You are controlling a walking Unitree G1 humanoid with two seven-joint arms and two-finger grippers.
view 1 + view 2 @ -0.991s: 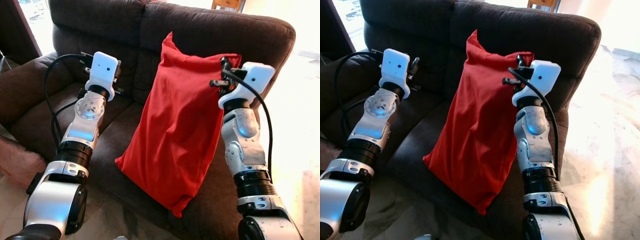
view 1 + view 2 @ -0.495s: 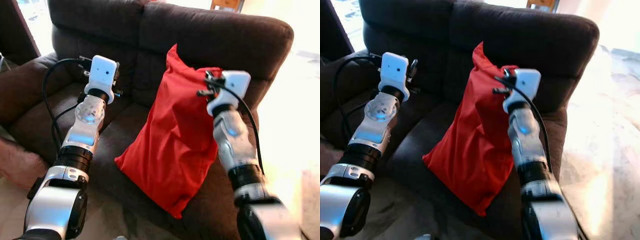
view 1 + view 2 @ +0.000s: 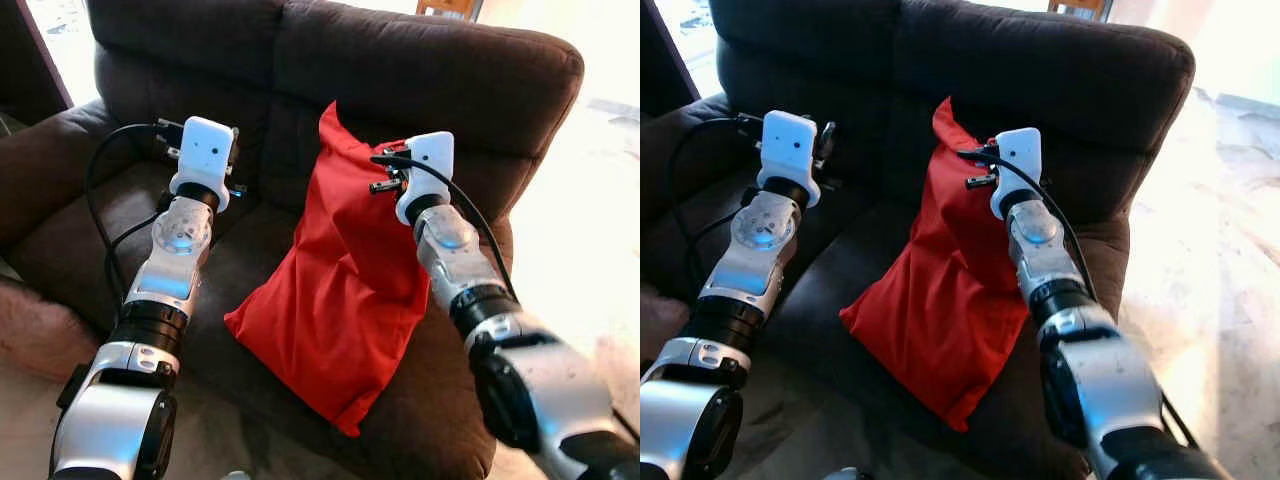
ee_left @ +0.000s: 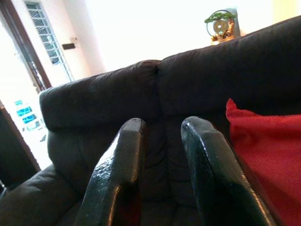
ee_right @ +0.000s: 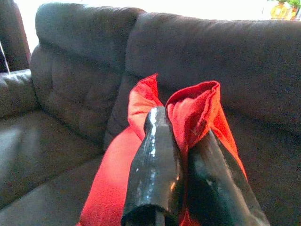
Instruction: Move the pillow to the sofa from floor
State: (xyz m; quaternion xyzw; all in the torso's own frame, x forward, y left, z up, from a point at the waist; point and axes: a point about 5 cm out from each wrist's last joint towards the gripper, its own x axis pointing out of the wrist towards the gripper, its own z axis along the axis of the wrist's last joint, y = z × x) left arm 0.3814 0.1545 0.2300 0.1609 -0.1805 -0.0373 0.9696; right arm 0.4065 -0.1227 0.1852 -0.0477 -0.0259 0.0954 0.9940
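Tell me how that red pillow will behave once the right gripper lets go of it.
The red pillow looks floppy: its top corner bunches where the right gripper pinches it. It probably slumps against the sofa backrest rather than rolling. Likely light, since one pinched corner holds it.

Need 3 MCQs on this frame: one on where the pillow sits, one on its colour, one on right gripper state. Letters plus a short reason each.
1. Where does the pillow rest?
A. on the floor
B. on the sofa seat, leaning toward the backrest
C. on the armrest top

2. What colour is the pillow?
A. red
B. blue
C. grey

3. What is the right gripper doing?
A. open, away from the pillow
B. shut on nothing
C. shut on a fold of the pillow's top edge

Answers: 1 B, its lower end lies on the seat cushion and its top reaches the backrest. 2 A, the fabric is plain red in the head views. 3 C, the right wrist view shows red cloth pinched between the two black fingers.
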